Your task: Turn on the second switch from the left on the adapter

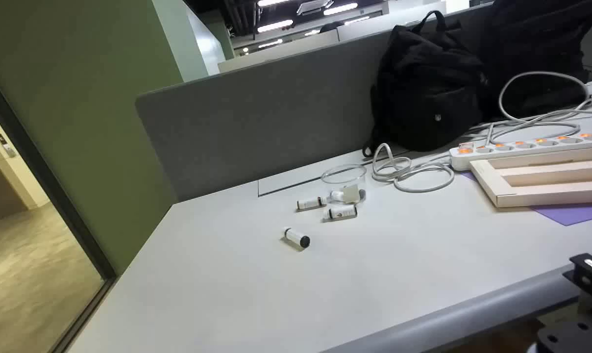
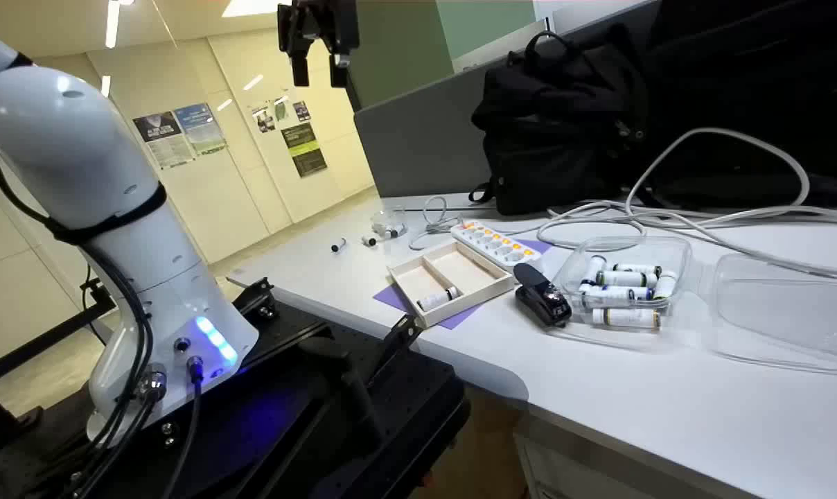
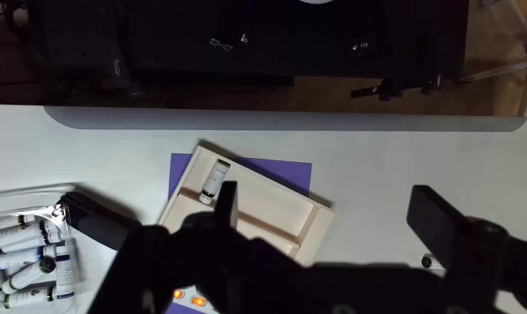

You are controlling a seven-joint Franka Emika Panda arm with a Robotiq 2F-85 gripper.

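Note:
The adapter is a long white power strip with several orange-lit switches. In both exterior views it lies on the table behind the wooden frame (image 1: 531,150) (image 2: 495,244). Its far end is cut off at the edge in an exterior view. In the wrist view only a small piece of it shows at the bottom (image 3: 188,298); the gripper hides the rest. I cannot tell the state of the second switch. My gripper (image 2: 320,73) is open and empty, high above the table, well away from the adapter. In the wrist view its fingers (image 3: 326,204) are wide apart.
The pale wooden frame (image 2: 470,303) holds one white cylinder and sits on purple paper (image 3: 285,170). A black stapler-like object (image 2: 542,294) and a clear box (image 2: 683,256) of cylinders stand nearby. Cords (image 1: 423,169) and a backpack (image 1: 428,88) lie behind. Loose cylinders (image 1: 296,237) lie on the table.

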